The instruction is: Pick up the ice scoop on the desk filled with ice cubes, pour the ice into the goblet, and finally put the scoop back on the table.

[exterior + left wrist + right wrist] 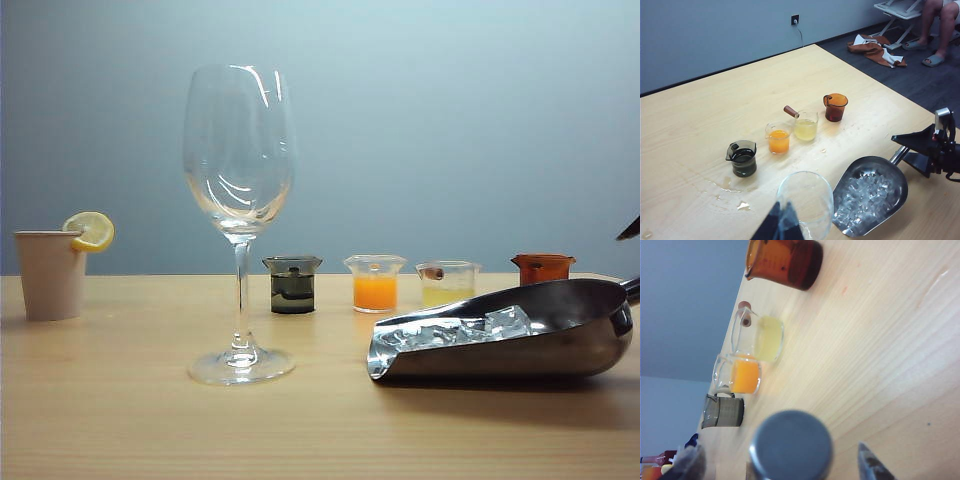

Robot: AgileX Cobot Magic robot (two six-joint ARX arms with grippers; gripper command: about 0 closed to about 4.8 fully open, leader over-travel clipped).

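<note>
Ice cubes (460,330), clear and glassy, fill the ice scoop (520,340). The shiny steel scoop lies flat on the pale wooden table (120,420), close to its right edge as the exterior view shows it. Its open mouth faces the goblet (238,200) and its handle points off toward that right edge.

The goblet stands upright and empty, left of the table's middle, apart from the scoop's mouth.

My right gripper (900,147) sits at the scoop's handle. Its two black fingers are spread, one on each side of the handle's round end. In the right wrist view there is a gap between the handle and each fingertip, so the gripper is released and grasps nothing. In the exterior view only a dark sliver of it shows at the right border, above the handle.

My left gripper (782,227) shows only as a dark tip in its own wrist view, just beside the goblet's rim. It is clenched shut on nothing.

Behind the goblet and scoop, toward the far edge, four small beakers stand in a row: a dark beaker (292,285), an orange beaker (375,283), a pale yellow beaker (447,283) and an amber beaker (542,268). Near the far left corner stands a beige cup (50,275) with a lemon slice (90,230) on its rim.
</note>
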